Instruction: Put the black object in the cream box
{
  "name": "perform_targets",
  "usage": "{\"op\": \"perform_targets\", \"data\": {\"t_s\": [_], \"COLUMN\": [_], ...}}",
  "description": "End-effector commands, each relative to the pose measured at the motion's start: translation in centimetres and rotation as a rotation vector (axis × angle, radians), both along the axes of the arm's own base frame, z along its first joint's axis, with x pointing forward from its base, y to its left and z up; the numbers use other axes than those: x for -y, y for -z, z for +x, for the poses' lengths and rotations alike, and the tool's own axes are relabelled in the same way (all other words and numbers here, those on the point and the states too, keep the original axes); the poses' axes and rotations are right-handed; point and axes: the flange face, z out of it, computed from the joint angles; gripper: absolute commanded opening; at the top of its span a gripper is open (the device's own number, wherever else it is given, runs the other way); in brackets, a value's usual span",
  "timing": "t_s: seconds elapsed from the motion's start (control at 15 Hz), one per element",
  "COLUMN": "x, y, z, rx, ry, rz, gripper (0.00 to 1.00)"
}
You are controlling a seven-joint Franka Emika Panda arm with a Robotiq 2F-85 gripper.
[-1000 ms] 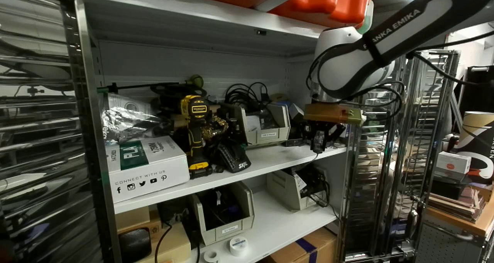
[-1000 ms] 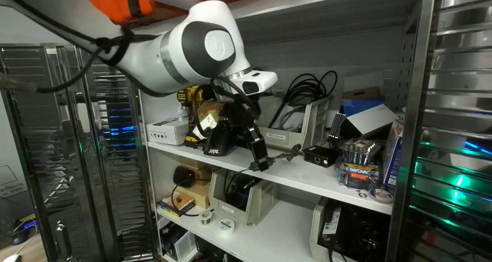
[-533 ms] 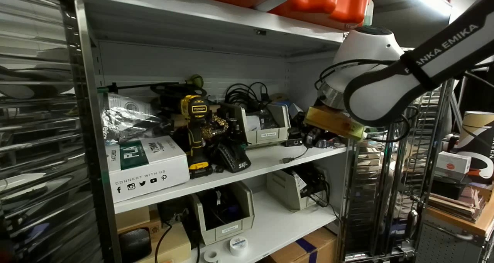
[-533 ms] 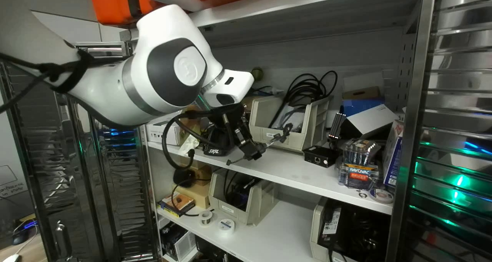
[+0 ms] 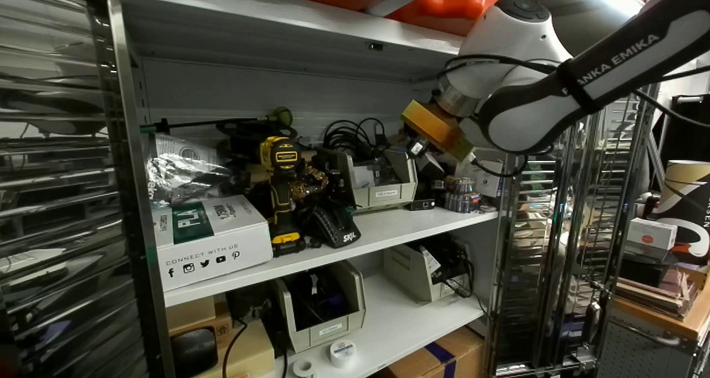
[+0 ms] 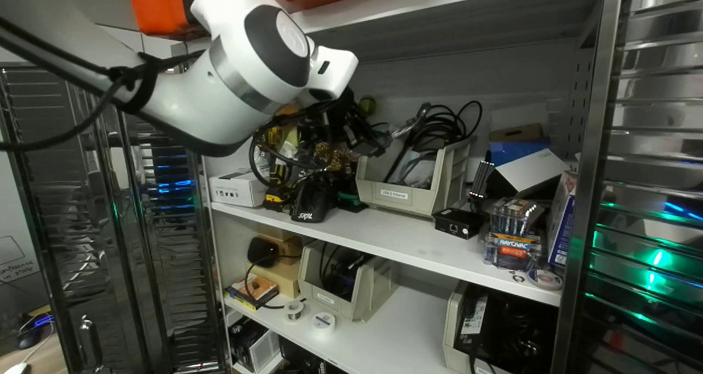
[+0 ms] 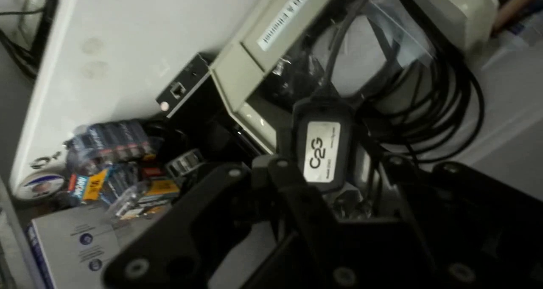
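Above the white shelf [image 6: 406, 244], the gripper [image 7: 326, 153] held the black object [image 7: 324, 146], which was marked C2G. The two fingers were closed against the sides of this object, standing apart only by its width. From the object went a dark cord [image 7: 342, 40], and in the wrist view it crossed before the mouth of the cream box [image 6: 424, 201]. This box stood on the shelf with black cables [image 6: 433, 128] inside. The object was outside it, higher than its front wall; whether it was exactly over the opening was not clear to me. Just beside the box lay a small black device [image 6: 457, 224] with a port, and near it some batteries [image 6: 512, 243].
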Motion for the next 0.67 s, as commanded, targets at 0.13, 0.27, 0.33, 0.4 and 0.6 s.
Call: {"op": "perform_targets", "data": {"t_s": [0.13, 0.27, 0.33, 0.4, 0.6], "x": [-1.5, -1.9, -2.4, -2.8, -3.6], "y": [-4.6, -5.3, -5.1, -4.5, -1.2], "z": [6.8, 8.5, 9.5, 10.6, 12.9], "rx": [0.252, 0.313, 0.336, 0.353, 0.336], "ry": [0.013, 0.008, 0.001, -0.005, -0.014], "rz": [-0.018, -0.098, -0.147, -0.199, -0.304], "gripper": [0.09, 0.09, 0.09, 0.09, 0.09]}}
